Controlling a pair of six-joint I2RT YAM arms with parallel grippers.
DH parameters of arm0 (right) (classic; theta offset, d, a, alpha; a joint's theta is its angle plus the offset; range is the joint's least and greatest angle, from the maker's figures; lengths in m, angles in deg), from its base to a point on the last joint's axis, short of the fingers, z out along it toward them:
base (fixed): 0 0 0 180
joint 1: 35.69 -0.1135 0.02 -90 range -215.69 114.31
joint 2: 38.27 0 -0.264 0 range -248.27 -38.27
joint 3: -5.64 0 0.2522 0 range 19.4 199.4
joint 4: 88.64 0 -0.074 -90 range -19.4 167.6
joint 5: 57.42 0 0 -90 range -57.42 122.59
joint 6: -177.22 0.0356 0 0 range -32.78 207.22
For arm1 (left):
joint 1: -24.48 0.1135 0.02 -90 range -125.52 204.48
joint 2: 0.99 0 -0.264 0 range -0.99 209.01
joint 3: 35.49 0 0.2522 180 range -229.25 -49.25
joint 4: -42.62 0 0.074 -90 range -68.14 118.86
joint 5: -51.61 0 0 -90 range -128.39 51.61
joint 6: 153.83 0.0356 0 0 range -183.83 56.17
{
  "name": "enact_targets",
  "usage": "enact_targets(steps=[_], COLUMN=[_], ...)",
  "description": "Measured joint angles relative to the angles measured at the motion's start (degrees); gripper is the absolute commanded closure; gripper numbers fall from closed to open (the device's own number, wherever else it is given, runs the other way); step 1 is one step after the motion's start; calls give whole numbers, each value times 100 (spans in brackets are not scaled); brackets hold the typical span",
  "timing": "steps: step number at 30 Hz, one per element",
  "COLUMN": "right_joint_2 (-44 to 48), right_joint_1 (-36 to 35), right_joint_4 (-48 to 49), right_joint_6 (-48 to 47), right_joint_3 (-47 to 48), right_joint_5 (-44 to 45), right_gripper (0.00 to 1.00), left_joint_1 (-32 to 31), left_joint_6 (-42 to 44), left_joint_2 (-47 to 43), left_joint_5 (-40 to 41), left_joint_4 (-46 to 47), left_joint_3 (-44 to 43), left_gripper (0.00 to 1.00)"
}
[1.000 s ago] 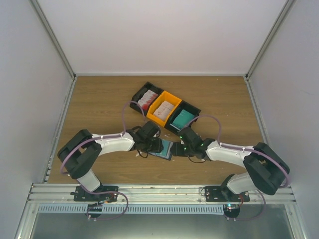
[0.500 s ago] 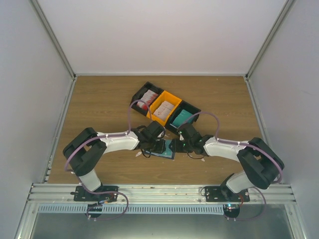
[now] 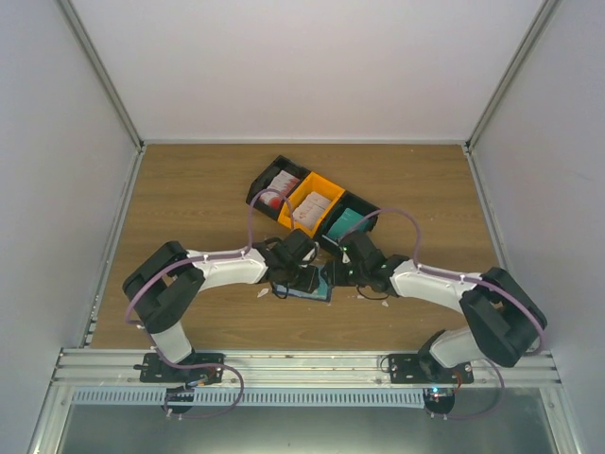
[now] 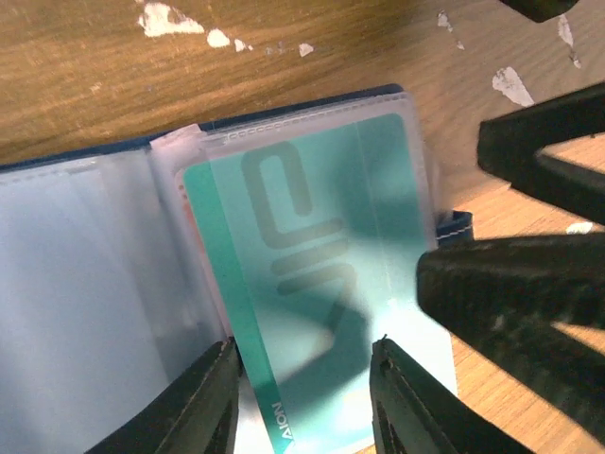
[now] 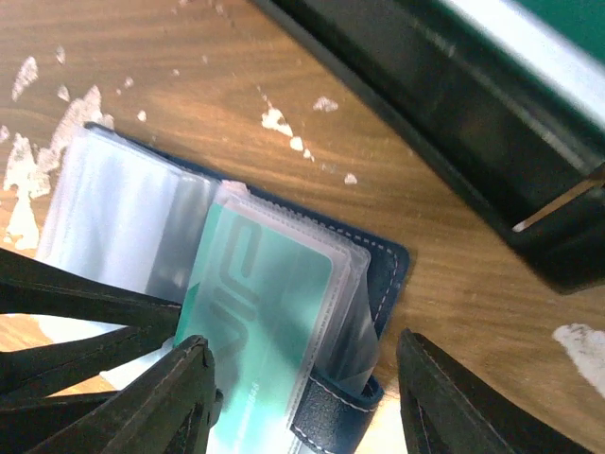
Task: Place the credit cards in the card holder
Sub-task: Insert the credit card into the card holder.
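1. The left gripper [image 4: 302, 345] hung with its jaws apart, clamping nothing. Its wrist view showed a teal credit card [image 4: 312, 236] lying in the gap beneath the two fingers [image 4: 203, 402].
2. That card sat partly inside a clear sleeve of the card holder [image 4: 85, 274]. Its end toward 6 o'clock stuck out of the pocket.
3. The left wrist view showed the right arm's black fingers [image 4: 515, 288] coming in from 3 o'clock. The lower one was over the card's corner, but I could not tell whether it touched.
4. The right gripper [image 5: 302, 339] was also spread wide and held nothing. Its own view showed the same teal card in the sleeve.
5. The right wrist view showed the holder's navy cover and stitched strap at 4 o'clock of the card. It also showed a black bin [image 5: 444, 113] near the holder, at 1 o'clock.
6. White scraps [image 4: 170, 19] lay on the wooden table [image 3: 189, 199], around the holder's far edge.
7. Only the overhead view showed the whole layout: both grippers met over the open holder at the table's middle.
8. An orange bin [image 3: 326, 194] with white, red-printed cards stood at 12 o'clock of the holder.
9. More teal cards [image 3: 348, 224] lay in the black bin at 1 o'clock.
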Motion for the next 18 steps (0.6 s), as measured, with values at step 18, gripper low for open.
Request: enact_targets(steps=[18], right_joint_2=[848], right_joint_1=[361], right_joint_4=[-1410], right_joint_6=[-918], right_joint_3=[1272], right_joint_5=[1191], right_gripper=[44], left_joint_1=[190], left_joint_6=[-42], left_joint_2=[-278], left_joint_5=[201], left_joint_4=[-72], left_joint_3=[-72], left_gripper=[52])
